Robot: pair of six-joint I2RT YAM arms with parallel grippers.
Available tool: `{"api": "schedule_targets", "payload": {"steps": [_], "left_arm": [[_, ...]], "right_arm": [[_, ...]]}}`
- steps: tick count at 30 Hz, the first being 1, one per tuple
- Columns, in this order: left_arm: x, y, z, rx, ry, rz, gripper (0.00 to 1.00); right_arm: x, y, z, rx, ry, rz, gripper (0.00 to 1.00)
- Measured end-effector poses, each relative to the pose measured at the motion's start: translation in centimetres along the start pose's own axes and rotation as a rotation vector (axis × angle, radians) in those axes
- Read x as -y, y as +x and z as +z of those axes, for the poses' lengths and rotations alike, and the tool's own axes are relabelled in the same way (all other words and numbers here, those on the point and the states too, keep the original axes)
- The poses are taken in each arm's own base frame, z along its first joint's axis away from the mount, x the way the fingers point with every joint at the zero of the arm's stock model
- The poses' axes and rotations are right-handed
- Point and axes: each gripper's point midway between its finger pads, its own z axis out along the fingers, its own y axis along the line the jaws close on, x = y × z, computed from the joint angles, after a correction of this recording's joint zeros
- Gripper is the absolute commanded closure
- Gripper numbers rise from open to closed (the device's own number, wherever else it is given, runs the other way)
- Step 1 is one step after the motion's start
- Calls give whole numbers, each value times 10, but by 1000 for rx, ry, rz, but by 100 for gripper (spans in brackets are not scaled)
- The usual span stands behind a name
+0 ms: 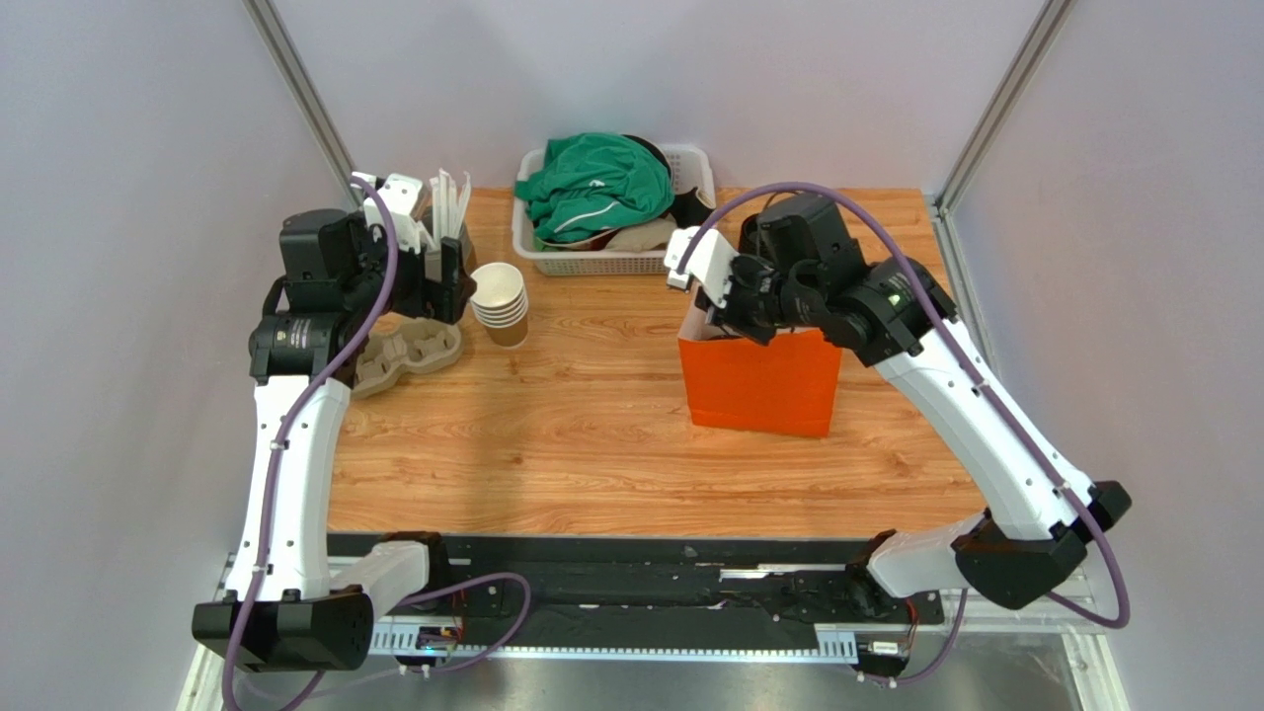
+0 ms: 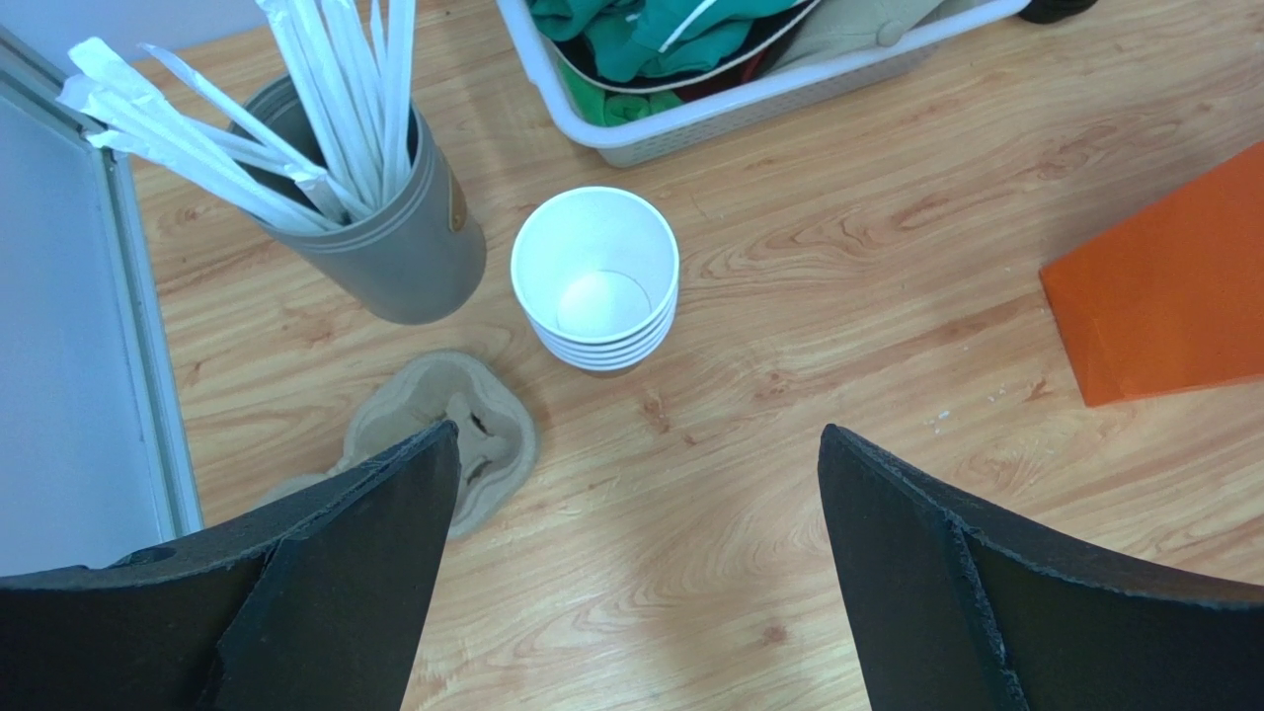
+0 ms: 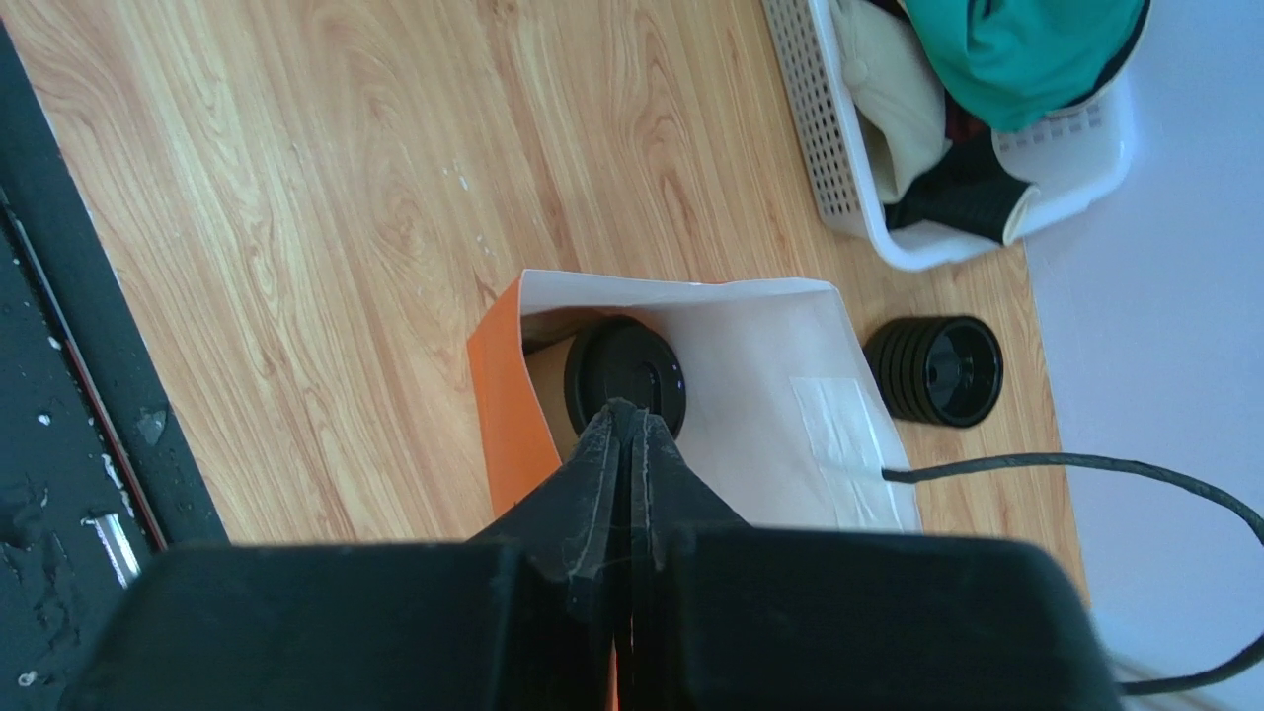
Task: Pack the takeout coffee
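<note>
The takeout coffee [image 3: 625, 371], a brown paper cup with a black lid, stands inside the open orange paper bag [image 3: 502, 400] in the right wrist view. The same bag [image 1: 760, 385] stands upright right of the table's middle in the top view. My right gripper [image 3: 626, 415] hangs over the bag's mouth, shut, with nothing between its fingers. Its tips line up with the lid, and I cannot tell whether they touch it. My left gripper [image 2: 638, 489] is open and empty above bare wood at the table's left.
A stack of lidless paper cups [image 2: 597, 289] and a grey holder of wrapped straws [image 2: 379, 208] stand just beyond the left gripper. A pulp cup carrier [image 2: 445, 430] lies beside its left finger. A white basket of clothes [image 1: 601, 208] sits at the back. Black loose lids [image 3: 935, 371] are stacked behind the bag.
</note>
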Motion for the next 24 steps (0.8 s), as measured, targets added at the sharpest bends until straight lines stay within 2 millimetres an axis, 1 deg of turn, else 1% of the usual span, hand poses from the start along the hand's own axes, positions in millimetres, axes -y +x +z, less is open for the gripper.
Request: {"api": "schedule_targets", "payload": {"steps": [6, 9, 12, 16, 22, 24], "left_arm": [[0, 9, 2, -10, -4, -4, 1], [-1, 10, 2, -12, -11, -4, 1], [-2, 8, 1, 0, -18, 0, 1], [-3, 5, 0, 13, -21, 3, 1], [-2, 8, 2, 6, -20, -4, 1], [-2, 9, 2, 7, -20, -4, 1]], "right_arm": [[-14, -20, 14, 14, -43, -37, 100], [-20, -28, 14, 25, -58, -46, 100], [-24, -34, 13, 35, -61, -53, 100], [-21, -33, 12, 24, -38, -54, 100], [-4, -32, 11, 5, 47, -51, 100], [-2, -34, 11, 11, 61, -51, 100]]}}
